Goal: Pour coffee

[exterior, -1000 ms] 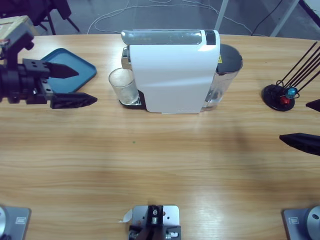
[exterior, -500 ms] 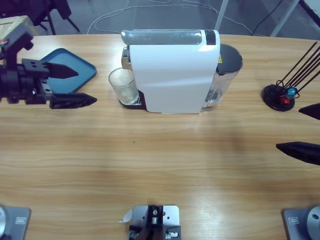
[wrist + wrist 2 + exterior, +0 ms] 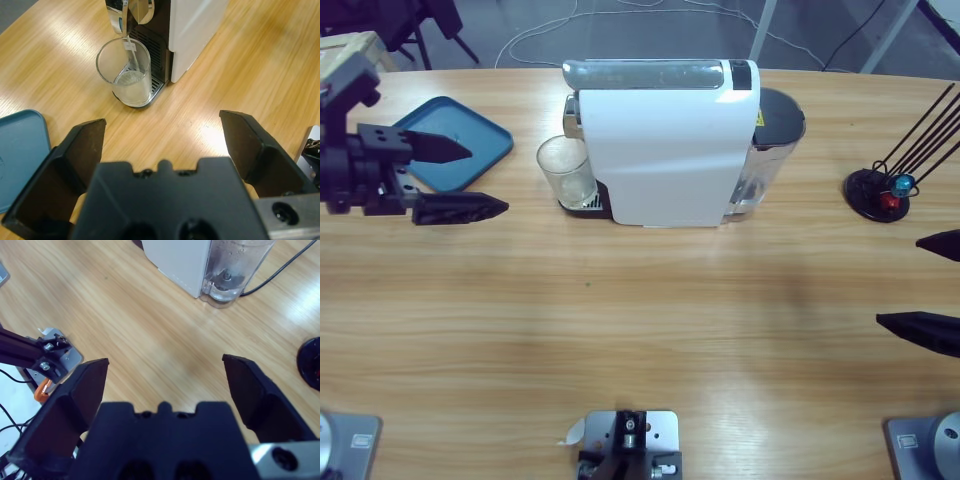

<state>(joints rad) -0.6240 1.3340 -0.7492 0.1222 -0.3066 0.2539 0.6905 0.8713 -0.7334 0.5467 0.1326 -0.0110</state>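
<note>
I see my left tool at the left side of the tabletop, jaws wide open and holding nothing. One jaw is over the blue tray, the other over bare wood just beside it. In the left wrist view the tool points toward the glass, which is some way ahead of it. The glass stands on the drip grid of the white coffee machine, under the spout, and has some clear liquid in it. My right tool is at the right edge, also wide open and empty, near the black stand. The right wrist view shows the machine's water tank ahead.
</note>
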